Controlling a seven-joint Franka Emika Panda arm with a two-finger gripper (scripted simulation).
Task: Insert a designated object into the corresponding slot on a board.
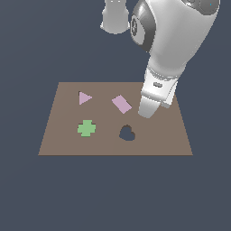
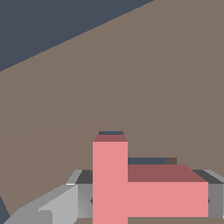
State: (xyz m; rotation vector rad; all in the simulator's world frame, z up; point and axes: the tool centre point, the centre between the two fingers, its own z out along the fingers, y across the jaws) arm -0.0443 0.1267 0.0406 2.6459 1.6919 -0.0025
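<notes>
In the wrist view the designated object (image 2: pixel 131 188), a salmon-red T-shaped block, fills the space between my gripper's (image 2: pixel 148 200) grey fingers (image 2: pixel 83 199), which are shut on its crossbar. Thin dark slivers of the slot (image 2: pixel 146 161) show just past the block's edges in the brown board (image 2: pixel 144 78). I cannot tell whether the block touches the board. In the exterior view my gripper (image 1: pixel 146 110) hangs low over the right part of the board (image 1: pixel 58 140). The arm hides the block and the slot there.
On the board lie a pink triangle (image 1: pixel 84 97), a pink rectangle (image 1: pixel 121 104) and a green cross (image 1: pixel 86 128). A dark heart-shaped hole (image 1: pixel 127 133) sits just in front of the gripper. The dark floor surrounds the board.
</notes>
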